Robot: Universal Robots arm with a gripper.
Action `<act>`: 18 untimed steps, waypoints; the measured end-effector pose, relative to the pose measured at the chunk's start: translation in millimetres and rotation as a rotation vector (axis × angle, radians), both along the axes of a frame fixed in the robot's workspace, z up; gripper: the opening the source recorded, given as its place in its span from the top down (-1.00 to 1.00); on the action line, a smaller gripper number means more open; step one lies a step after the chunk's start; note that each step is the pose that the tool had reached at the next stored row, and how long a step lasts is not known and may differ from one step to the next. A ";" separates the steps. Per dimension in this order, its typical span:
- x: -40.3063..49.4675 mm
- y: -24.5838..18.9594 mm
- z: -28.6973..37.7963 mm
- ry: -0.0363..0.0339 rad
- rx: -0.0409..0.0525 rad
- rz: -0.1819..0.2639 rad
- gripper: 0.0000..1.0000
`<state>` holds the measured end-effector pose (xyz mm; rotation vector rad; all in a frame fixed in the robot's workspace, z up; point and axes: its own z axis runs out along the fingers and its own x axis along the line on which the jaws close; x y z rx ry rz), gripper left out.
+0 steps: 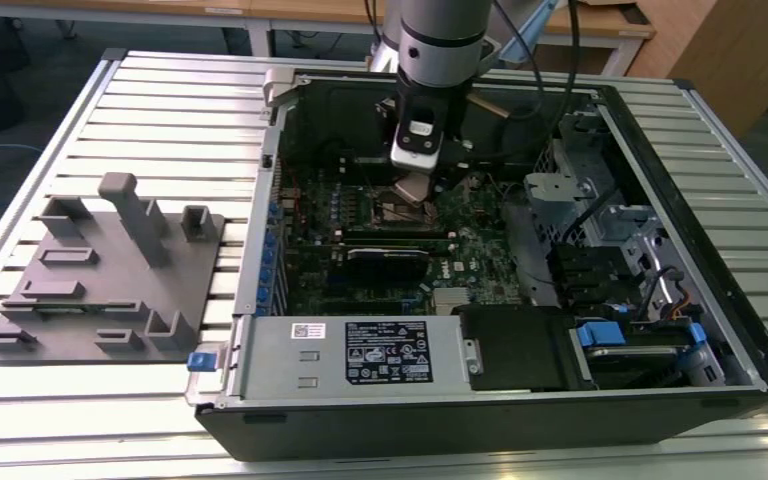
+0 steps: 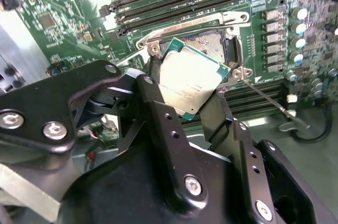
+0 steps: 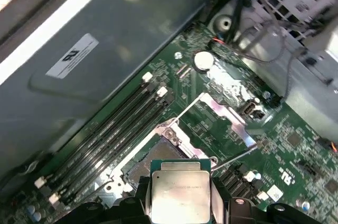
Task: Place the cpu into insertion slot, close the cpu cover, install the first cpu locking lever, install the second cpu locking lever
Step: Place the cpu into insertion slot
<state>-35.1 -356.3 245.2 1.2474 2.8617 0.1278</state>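
Now | gripper (image 2: 185, 92) clamps cpu (image 2: 193, 76) | insertion slot (image 2: 216, 44) partly hidden behind it

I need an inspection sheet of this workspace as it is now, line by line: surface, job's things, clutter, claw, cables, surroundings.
Surface: slatted metal table carrying an open computer case.
Job's things: cpu held just over the insertion slot, not seated; cpu cover appears swung open; thin lever sticks out beside the slot.
Clutter: grey moulded fixture on the table, at the exterior view's left.
Claw: claw shut on the cpu.
Cables: black cables hang beside the arm; wires lie inside the case.
Surroundings: wooden desks behind the table.
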 end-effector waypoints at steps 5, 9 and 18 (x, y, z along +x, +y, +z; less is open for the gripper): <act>0.0 0.0 -0.3 0.0000 0.0000 -0.090 -0.08; 0.0 0.0 -0.4 0.0001 -0.0001 -0.140 -0.08; 0.0 0.0 -0.5 -0.0001 0.0000 -0.153 -0.08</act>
